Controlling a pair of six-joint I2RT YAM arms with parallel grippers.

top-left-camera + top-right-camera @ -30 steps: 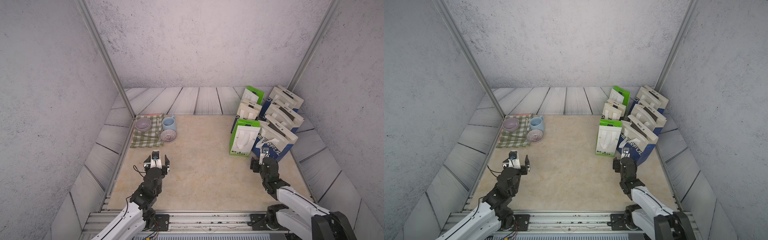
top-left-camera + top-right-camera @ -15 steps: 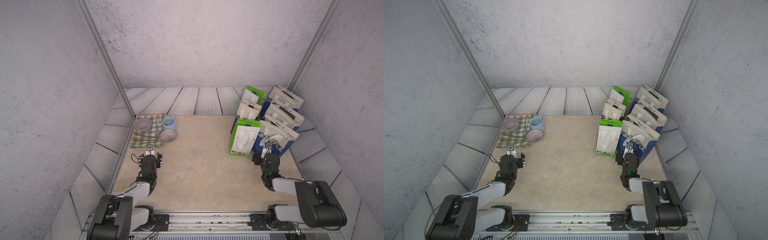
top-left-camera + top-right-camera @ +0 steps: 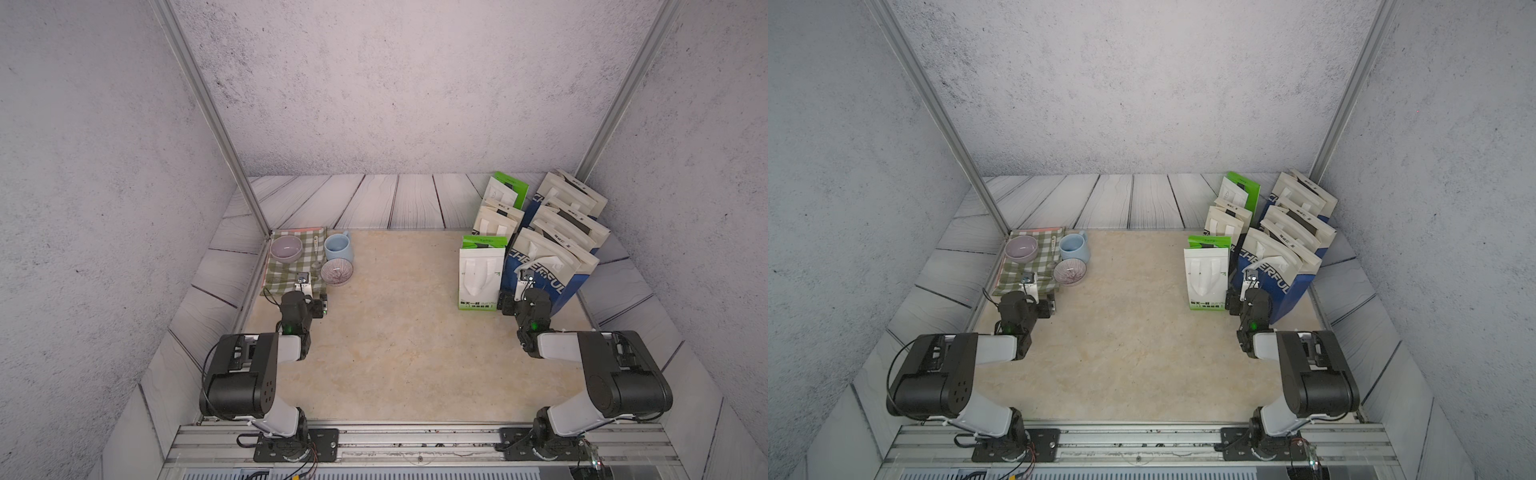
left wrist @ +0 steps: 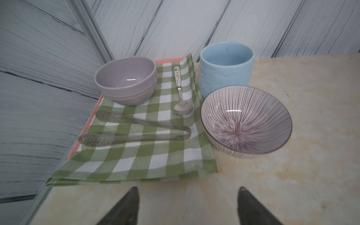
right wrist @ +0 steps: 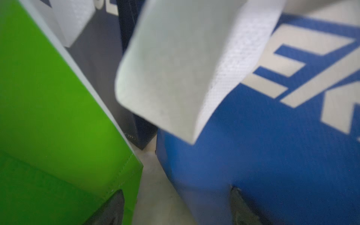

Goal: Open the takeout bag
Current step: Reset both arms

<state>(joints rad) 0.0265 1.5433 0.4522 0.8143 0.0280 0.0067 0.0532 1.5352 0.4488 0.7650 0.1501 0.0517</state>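
Observation:
Several takeout bags stand at the right in both top views. Nearest me are a blue bag (image 3: 548, 286) (image 3: 1283, 286) with white lettering and a white top, and a green-and-white bag (image 3: 478, 274) (image 3: 1206, 274) beside it. My right gripper (image 3: 519, 297) (image 5: 176, 191) is open and low at the gap between these two. One finger is by the green bag (image 5: 48, 116), the other by the blue bag (image 5: 272, 155). A white flap (image 5: 175, 68) hangs over the blue front. My left gripper (image 3: 307, 299) (image 4: 188, 194) is open and empty, far from the bags.
A green checked cloth (image 3: 291, 270) (image 4: 155, 155) lies just ahead of the left gripper, with a lilac bowl (image 4: 126, 79), tongs (image 4: 136, 130) and a spoon (image 4: 180, 93) on it. Beside it stand a blue mug (image 4: 226, 66) and a striped bowl (image 4: 245, 120). More bags (image 3: 569, 224) fill the back right corner.
Both grippers have moved away from the front rail and the left is lower. The left came up to the cloth's edge; the right came up against the nearest bags.

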